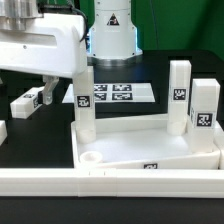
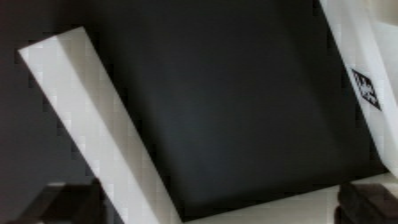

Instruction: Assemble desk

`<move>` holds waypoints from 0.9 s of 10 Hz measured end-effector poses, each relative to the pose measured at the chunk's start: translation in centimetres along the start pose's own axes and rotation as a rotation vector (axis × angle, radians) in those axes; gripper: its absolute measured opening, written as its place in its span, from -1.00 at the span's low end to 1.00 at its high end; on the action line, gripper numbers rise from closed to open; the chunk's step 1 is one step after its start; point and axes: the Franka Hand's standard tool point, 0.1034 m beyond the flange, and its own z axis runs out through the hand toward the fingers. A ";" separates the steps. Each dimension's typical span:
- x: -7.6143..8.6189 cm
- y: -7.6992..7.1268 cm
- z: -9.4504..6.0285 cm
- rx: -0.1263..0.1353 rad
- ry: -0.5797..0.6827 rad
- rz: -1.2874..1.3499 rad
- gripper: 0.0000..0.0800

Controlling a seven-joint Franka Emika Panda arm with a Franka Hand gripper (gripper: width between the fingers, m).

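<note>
The tabletop lies on the black table towards the exterior view's right, rim up, with three white legs standing in it: one at its far-left corner, two on its right. A loose leg lies to the left. The marker board sits behind. The gripper, jaws apart and empty, hangs over bare table beside a white leg

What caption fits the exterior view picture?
Three white legs stand upright in the desk tabletop; one leg lies loose on the table.
</note>
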 end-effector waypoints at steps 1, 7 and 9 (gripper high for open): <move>0.0 0.0 0.0 0.000 -0.001 0.000 0.62; -3.1 6.0 2.0 -0.004 -0.066 0.060 0.62; -3.0 5.7 2.0 -0.004 -0.065 0.055 0.62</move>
